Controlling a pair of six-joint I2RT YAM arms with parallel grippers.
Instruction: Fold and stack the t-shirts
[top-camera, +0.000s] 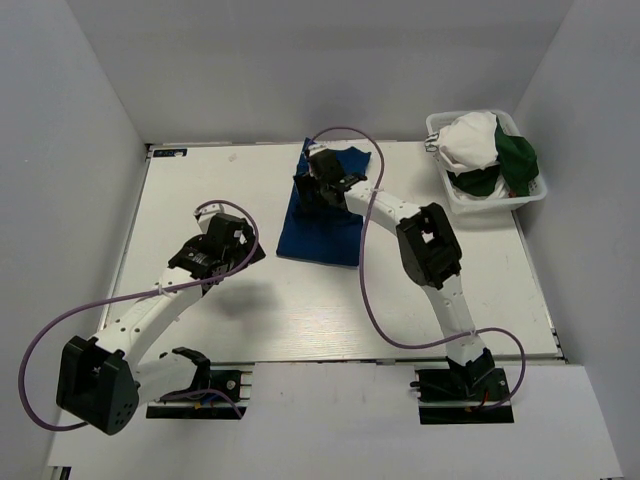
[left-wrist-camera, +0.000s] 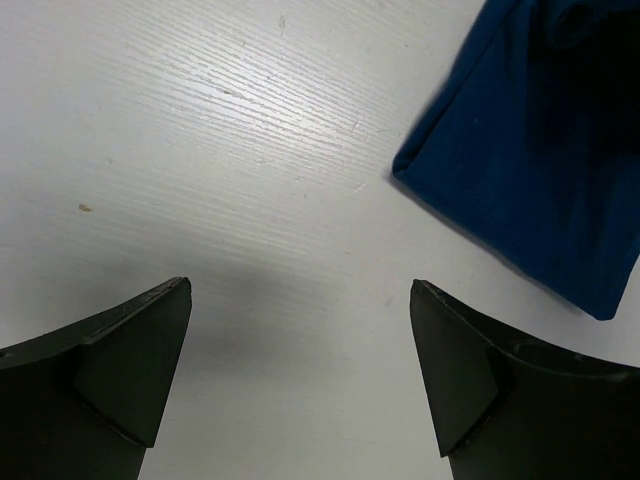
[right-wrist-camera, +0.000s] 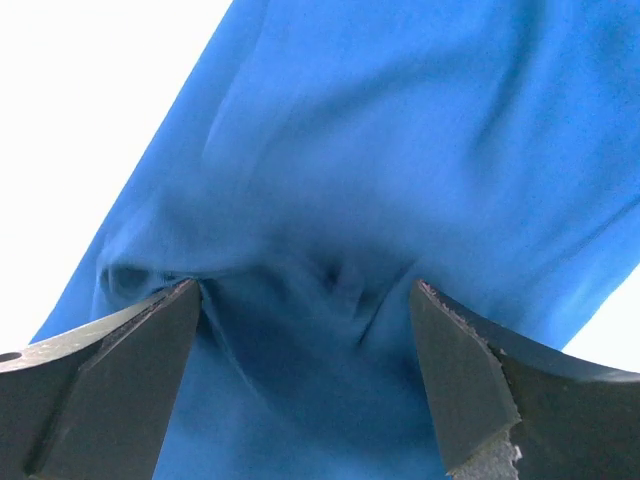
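A royal blue t-shirt (top-camera: 322, 222) lies folded on the white table, in the middle toward the far edge; its print is hidden. My right gripper (top-camera: 318, 185) is open right over its far part, jaws spread with wrinkled blue cloth (right-wrist-camera: 330, 180) between and under them. My left gripper (top-camera: 238, 240) is open and empty over bare table, left of the shirt, whose near corner shows in the left wrist view (left-wrist-camera: 530, 160). A white t-shirt (top-camera: 470, 140) and a dark green t-shirt (top-camera: 516, 160) sit bundled in the basket.
The white mesh basket (top-camera: 455, 196) stands at the far right corner of the table (top-camera: 300, 310). Grey walls close in the left, far and right sides. Purple cables loop off both arms.
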